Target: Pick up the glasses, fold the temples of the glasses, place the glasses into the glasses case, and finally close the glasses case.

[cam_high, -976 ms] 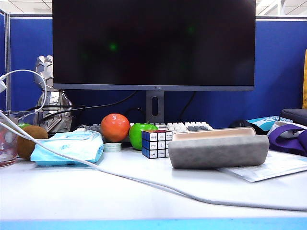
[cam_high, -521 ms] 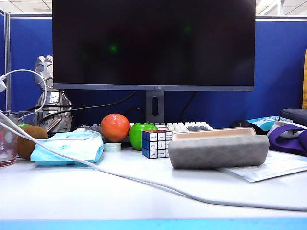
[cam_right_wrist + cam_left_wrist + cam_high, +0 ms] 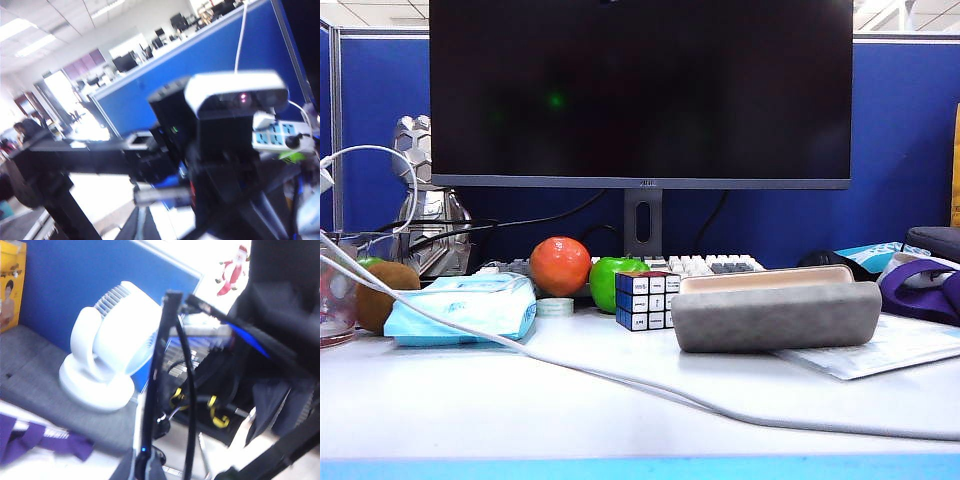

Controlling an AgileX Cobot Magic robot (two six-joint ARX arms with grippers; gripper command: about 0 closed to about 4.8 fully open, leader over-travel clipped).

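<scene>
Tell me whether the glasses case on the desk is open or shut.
Open. In the exterior view the grey glasses case has its beige-lined lid raised behind the grey shell, not closed over it. Its inside cannot be seen from here.

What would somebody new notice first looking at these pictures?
The big dark monitor fills the back of the desk in the exterior view. In front of it the grey glasses case lies open on the right, with an orange fruit, a green apple and a puzzle cube beside it. Neither pincer shows on the desk; the left wrist view looks at a white fan.
</scene>
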